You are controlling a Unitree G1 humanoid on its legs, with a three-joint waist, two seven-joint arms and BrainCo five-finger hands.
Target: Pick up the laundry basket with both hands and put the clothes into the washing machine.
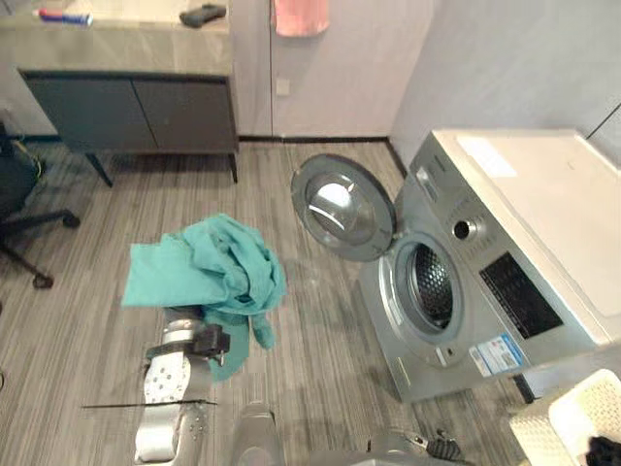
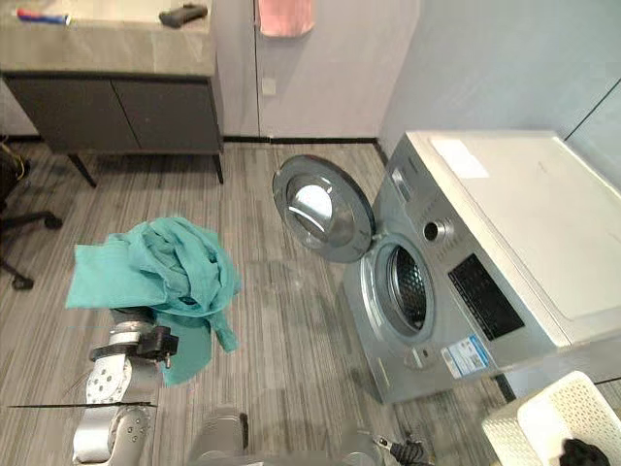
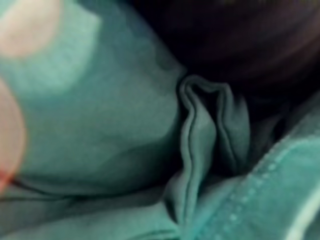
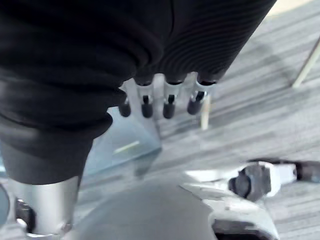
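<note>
Holding the teal garment (image 1: 209,267) up, left robot hand closed on it; right robot hand (image 4: 165,100) slack, empty; next, I judge: swing it into the open drum (image 1: 432,286) of the washing machine (image 1: 524,209).

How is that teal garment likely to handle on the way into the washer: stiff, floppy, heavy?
Probably floppy: the teal garment drapes in soft folds, with a tail hanging down. Likely light for its bulk, as one corner sticks out sideways without drooping much. Loose edges might snag on the rim of the drum opening.
</note>
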